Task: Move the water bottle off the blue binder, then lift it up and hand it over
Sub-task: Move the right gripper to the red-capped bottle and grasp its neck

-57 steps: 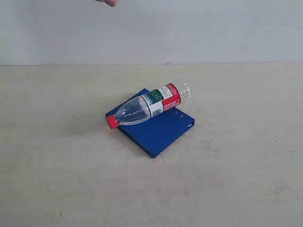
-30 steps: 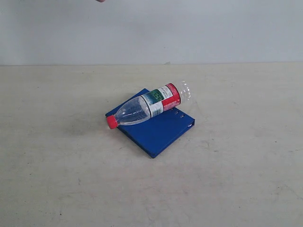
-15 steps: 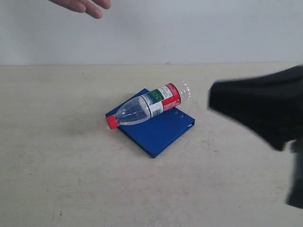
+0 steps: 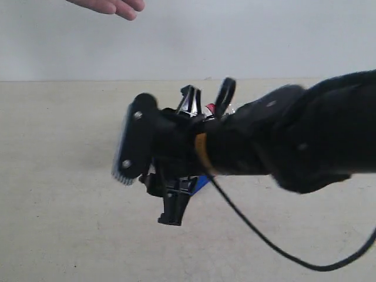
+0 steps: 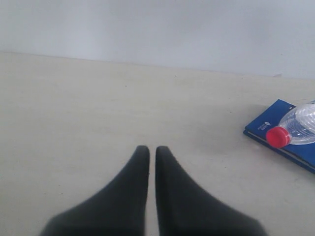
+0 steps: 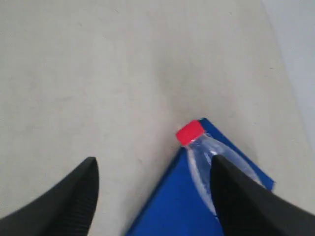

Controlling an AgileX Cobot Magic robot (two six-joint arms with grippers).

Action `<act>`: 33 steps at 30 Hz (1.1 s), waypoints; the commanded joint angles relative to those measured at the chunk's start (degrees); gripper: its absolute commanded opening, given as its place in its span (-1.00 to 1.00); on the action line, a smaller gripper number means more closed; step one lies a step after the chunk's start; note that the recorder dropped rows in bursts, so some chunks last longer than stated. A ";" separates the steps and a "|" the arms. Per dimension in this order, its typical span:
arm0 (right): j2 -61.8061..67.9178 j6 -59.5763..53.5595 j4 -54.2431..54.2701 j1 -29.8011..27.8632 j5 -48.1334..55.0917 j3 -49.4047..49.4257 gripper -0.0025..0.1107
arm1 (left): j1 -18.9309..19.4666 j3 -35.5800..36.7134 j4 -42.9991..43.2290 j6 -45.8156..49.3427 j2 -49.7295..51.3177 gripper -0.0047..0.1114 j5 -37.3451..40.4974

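The water bottle lies on its side on the blue binder, and its red cap pokes past the binder's corner. My right gripper hovers above them, open, one finger over the bottle's body and the other over bare table. In the exterior view my right arm covers nearly all of both; only a sliver of the binder shows. My left gripper is shut and holds nothing, well off to the side of the bottle and binder.
A person's hand reaches in at the top left of the exterior view. A black cable hangs from my right arm over the beige table. A pale wall stands behind.
My right arm has swept in from the right and now hides the bottle and binder in the exterior view. The person's hand came further into view at the top left.
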 commanded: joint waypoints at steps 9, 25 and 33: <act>26.87 -7.73 0.19 10.02 33.43 -15.29 0.16 | -0.25 0.20 -0.61 0.11 -0.17 -0.84 -0.66; 34.29 -16.04 0.19 8.86 40.02 -26.34 0.11 | -0.25 0.20 -0.61 0.11 -0.17 -0.84 -0.66; 34.29 -16.65 0.28 6.34 34.15 -26.34 0.11 | -0.25 0.20 -0.61 0.11 -0.17 -0.84 -0.66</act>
